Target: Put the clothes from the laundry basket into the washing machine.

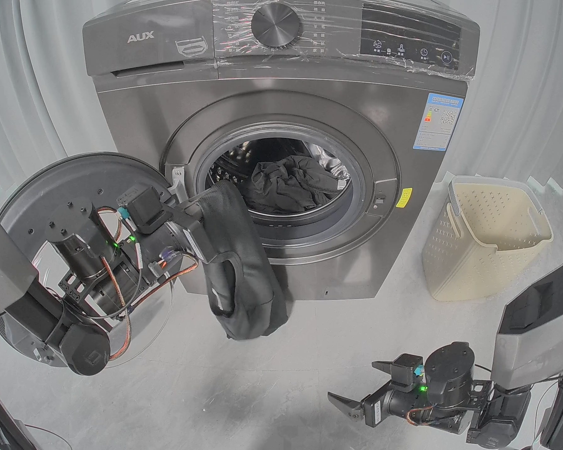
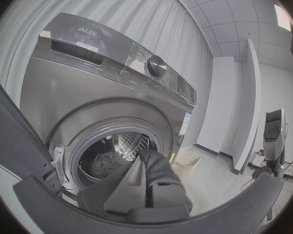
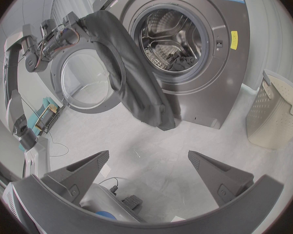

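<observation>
- Dark garment (image 1: 244, 264) clamped in left pincer (image 2: 148, 192), hanging left of the washing machine (image 1: 281, 126) mouth.
- More dark clothes (image 1: 291, 182) inside the drum.
- Right pincer (image 3: 148, 156) spread wide, near right; laundry basket (image 1: 488, 239) far right.

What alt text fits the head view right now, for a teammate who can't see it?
The left pincer holds a dark garment hanging at the mouth of the open washer, with other dark clothes inside. A cream basket stands on the floor right of the washer; the right pincer hangs open, low above the floor.
</observation>
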